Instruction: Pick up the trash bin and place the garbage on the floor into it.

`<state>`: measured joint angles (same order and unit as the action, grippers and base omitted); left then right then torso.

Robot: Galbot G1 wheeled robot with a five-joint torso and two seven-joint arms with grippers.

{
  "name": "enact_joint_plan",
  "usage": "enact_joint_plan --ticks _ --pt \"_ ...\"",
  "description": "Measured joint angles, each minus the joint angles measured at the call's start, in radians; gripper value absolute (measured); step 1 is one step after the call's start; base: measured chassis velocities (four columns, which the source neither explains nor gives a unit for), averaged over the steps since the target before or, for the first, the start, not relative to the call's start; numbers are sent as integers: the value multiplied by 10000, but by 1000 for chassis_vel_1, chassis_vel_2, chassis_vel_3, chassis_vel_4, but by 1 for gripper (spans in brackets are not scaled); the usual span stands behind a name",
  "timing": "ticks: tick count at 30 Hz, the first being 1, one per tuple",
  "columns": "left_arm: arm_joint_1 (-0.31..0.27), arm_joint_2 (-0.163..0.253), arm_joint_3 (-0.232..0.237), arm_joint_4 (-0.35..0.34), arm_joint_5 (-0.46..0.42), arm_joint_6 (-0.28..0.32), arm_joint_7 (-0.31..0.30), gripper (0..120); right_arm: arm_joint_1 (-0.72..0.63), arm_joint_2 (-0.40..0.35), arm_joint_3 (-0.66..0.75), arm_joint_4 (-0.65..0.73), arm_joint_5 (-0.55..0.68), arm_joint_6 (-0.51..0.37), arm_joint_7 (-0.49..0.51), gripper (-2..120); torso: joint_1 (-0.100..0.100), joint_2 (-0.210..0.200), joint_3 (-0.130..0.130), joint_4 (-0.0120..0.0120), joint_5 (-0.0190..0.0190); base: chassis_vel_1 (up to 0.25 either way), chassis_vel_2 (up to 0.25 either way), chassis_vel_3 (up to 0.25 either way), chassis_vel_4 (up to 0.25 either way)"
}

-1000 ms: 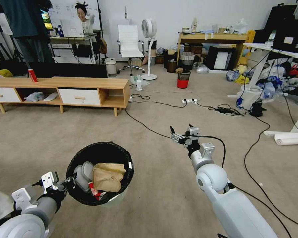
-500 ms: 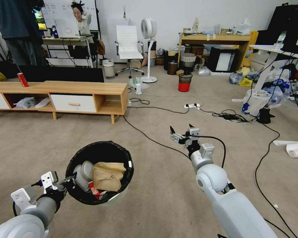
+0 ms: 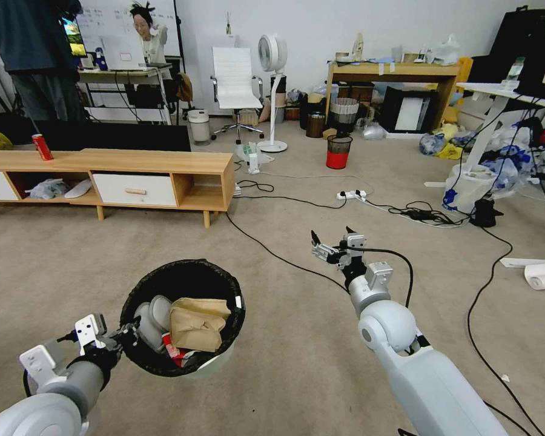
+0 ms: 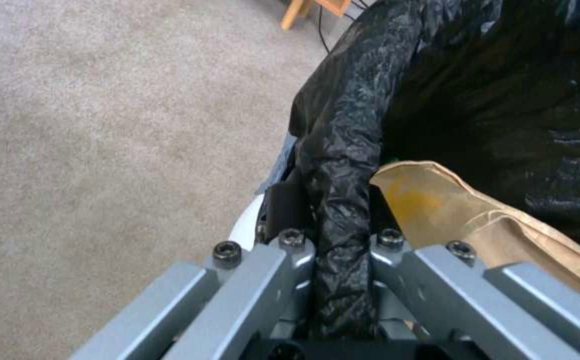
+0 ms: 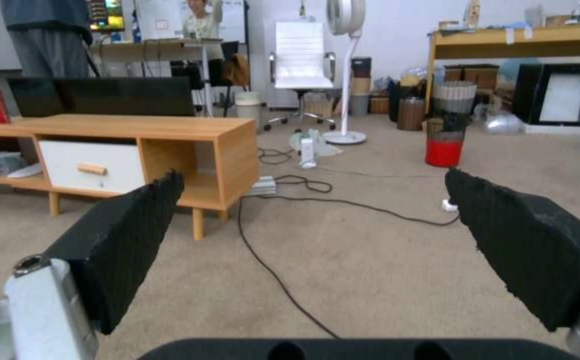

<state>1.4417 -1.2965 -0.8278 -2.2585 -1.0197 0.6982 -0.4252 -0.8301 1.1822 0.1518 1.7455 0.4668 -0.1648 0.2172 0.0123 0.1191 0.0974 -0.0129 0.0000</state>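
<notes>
We see beige carpet floor (image 3: pixel 72 254) crossed by black cables (image 3: pixel 272 251), with a long wooden cabinet (image 3: pixel 163 172) and a white office chair (image 3: pixel 236 79) beyond. Our left tool (image 3: pixel 127 334) is clamped on the bag-lined rim of the trash bin (image 3: pixel 221 360), held above the carpet, with the brown paper bag (image 3: pixel 197 327) inside. Our right tool (image 3: pixel 332 241) hangs empty with its pads spread wide.

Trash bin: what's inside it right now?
In the trash bin, held by the left gripper: a crumpled brown paper bag, pale tissues, a red wrapper. Anything beneath is covered.
</notes>
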Motion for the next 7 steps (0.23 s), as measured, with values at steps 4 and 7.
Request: enact_joint_plan --ticks 4,7 --pt "-30 9 12 30 -11 8 -20 3 -133 -46 36 56 -4 -37 -14 100 0 0 0 1 0 0 0 0 0" --pt "-52 16 32 56 -109 78 -111 3 -278 -86 149 91 -31 -64 -75 100 0 0 0 -1 1 0 0 0 0"
